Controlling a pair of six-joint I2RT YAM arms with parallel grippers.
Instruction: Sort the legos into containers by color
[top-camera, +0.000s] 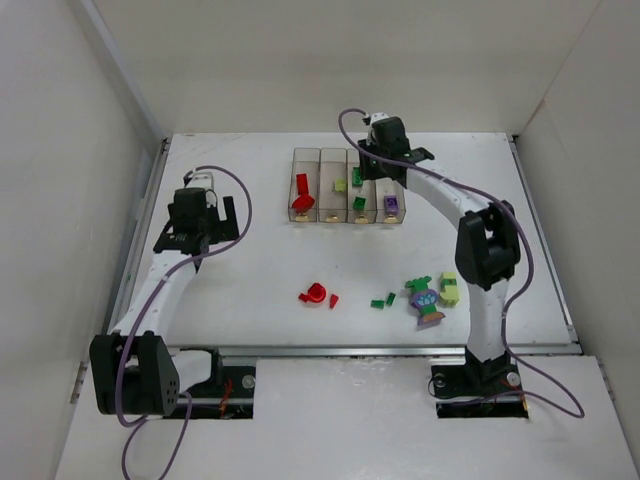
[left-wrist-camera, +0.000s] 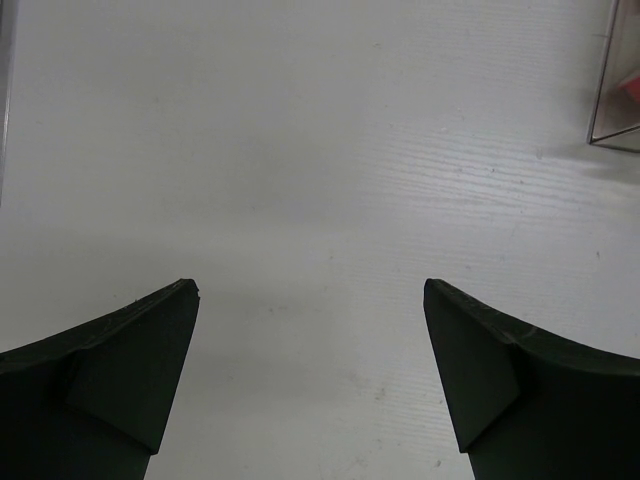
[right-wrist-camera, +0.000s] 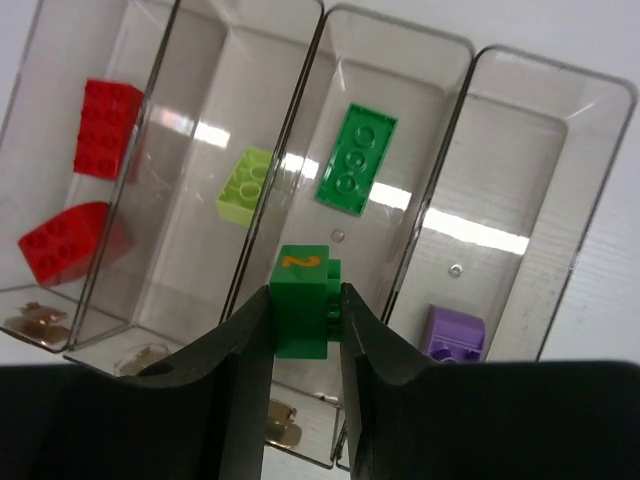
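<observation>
Lego (right-wrist-camera: 302, 272) in green sits clamped in right claw (right-wrist-camera: 305, 298) over the containers (right-wrist-camera: 500, 180); left claw (left-wrist-camera: 310, 288) gapes empty.

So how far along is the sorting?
Done: two red bricks, one lime brick, two green bricks and one purple brick lie in separate bins. In hand: the right gripper holds a numbered green brick over them. Remaining: loose red pieces, green bits, a mixed clump.
</observation>
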